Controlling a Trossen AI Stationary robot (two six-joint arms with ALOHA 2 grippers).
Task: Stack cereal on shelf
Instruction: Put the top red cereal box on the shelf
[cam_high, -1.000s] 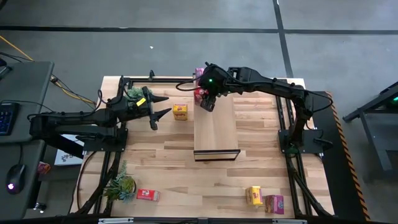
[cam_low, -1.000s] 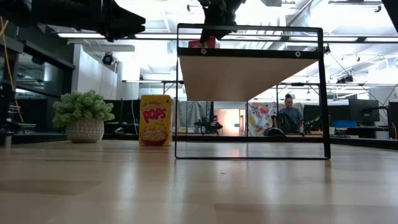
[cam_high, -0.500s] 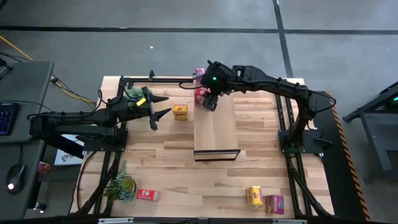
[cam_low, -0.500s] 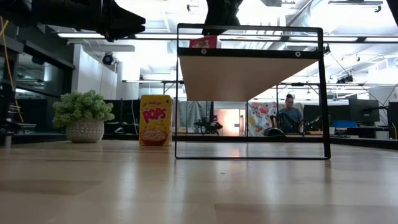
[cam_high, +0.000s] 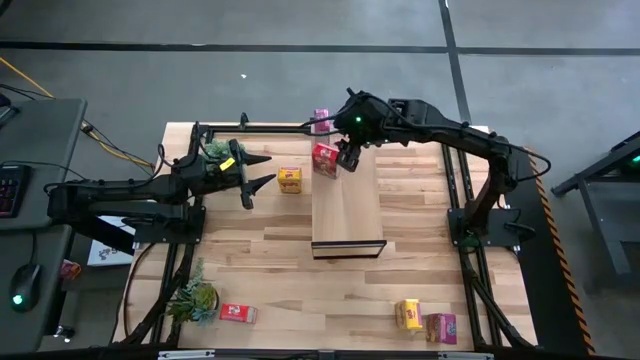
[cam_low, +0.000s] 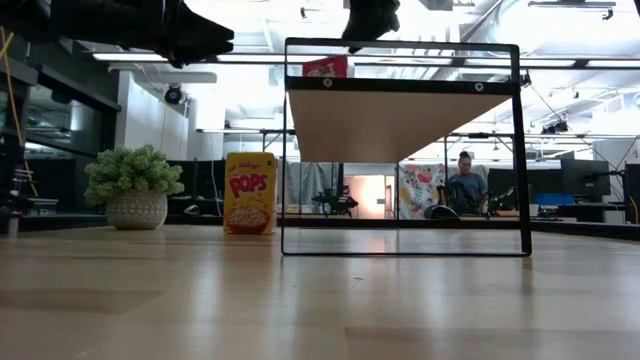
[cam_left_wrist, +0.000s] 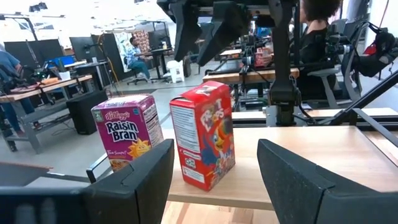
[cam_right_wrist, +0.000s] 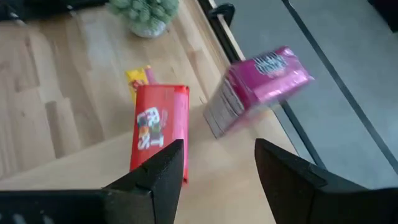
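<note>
The shelf (cam_high: 348, 205) is a raised light-wood plank in a dark frame at the table's middle. A red cereal box (cam_high: 325, 158) stands upright on its far left part, also seen in the left wrist view (cam_left_wrist: 202, 134) and the right wrist view (cam_right_wrist: 158, 134). A magenta box (cam_left_wrist: 127, 132) stands just beyond it at the plank's far end. My right gripper (cam_high: 347, 158) hangs open above the shelf, right of the red box, tipped downward and touching nothing. My left gripper (cam_high: 262, 170) waits open and level, left of the shelf.
A yellow box (cam_high: 290, 180) stands on the table between my left gripper and the shelf. Near the front edge lie a red box (cam_high: 238, 313), a yellow box (cam_high: 408, 314) and a magenta box (cam_high: 440, 327). Potted plants sit at far left (cam_high: 218, 150) and near left (cam_high: 195, 298).
My right gripper has drawn up and toward the table's right edge, away from the red box, its fingers staying open. The red box keeps standing on the shelf and now shows uncovered from above.
</note>
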